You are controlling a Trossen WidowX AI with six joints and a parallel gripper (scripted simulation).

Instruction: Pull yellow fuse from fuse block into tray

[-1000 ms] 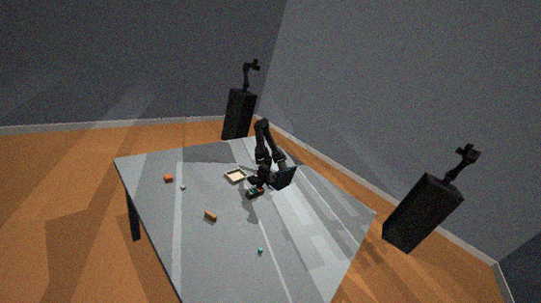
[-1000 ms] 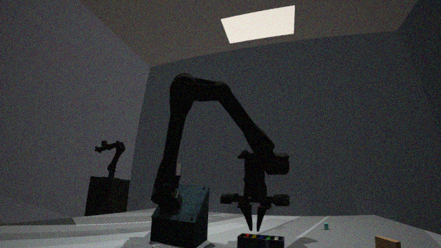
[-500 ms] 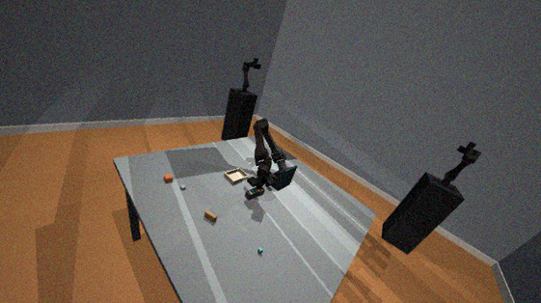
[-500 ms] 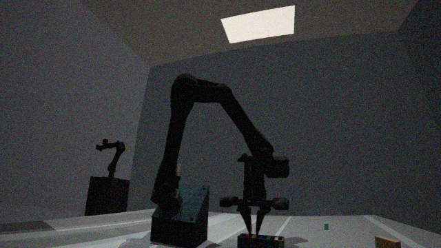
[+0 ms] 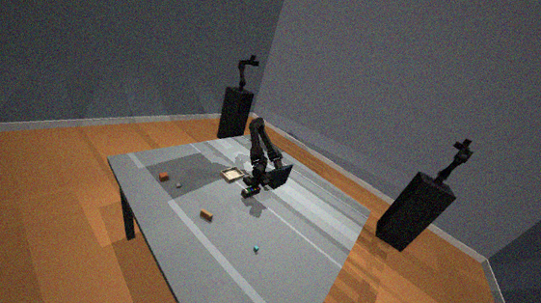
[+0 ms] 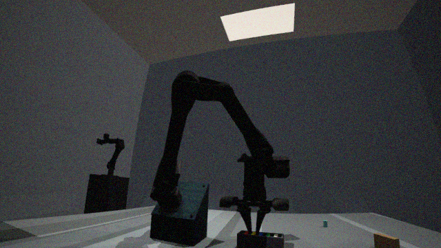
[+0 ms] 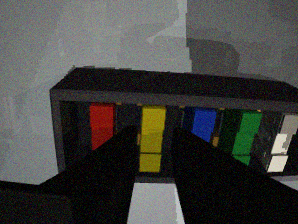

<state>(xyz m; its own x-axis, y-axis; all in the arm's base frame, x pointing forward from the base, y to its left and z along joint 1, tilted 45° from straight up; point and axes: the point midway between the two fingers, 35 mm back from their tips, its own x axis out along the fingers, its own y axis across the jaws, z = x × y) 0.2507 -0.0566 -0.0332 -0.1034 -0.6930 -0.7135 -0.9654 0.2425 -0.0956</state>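
Observation:
The fuse block (image 5: 250,193) (image 6: 260,242) (image 7: 165,85) stands on the table with its fuses in a row. The yellow fuse (image 7: 152,116) sits in its slot between the red fuse (image 7: 102,117) and the blue fuse (image 7: 204,122). My gripper (image 6: 253,233) (image 7: 154,137) points straight down with its fingers a little apart, one on each side of the yellow fuse. A gap shows on both sides in the wrist view, so it is open and empty. The fingertips are at about the height of the block's top; exact depth is unclear. The tray (image 5: 226,177) is beside the block.
A green fuse (image 7: 249,125) and a white fuse (image 7: 279,145) fill further slots. A dark slanted box (image 5: 280,176) (image 6: 179,227) stands near the arm's base. An orange block (image 5: 206,214) (image 6: 386,241), a red-orange block (image 5: 164,177), a grey piece (image 5: 178,185) and a teal piece (image 5: 256,248) (image 6: 325,224) lie farther off.

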